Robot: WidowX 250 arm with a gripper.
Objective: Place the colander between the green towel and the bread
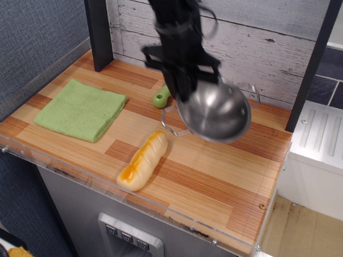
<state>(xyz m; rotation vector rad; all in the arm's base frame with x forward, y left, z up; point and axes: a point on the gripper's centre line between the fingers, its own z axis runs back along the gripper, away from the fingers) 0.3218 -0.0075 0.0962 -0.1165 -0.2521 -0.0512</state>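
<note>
The colander (215,111), a shiny steel bowl with wire loop handles, hangs tilted in the air above the table's middle right. My gripper (182,92) is shut on its left rim and holds it up; the fingertips are blurred. The green towel (81,109) lies flat at the left. The bread (143,160), a pale-yellow loaf with an orange end, lies diagonally near the front, below and left of the colander.
A green-handled spatula (160,98) lies behind the gripper, mostly hidden. A dark post (99,33) stands at the back left, another (312,64) at the right. A white-plank wall (257,43) backs the table. A clear strip (134,194) edges the table front.
</note>
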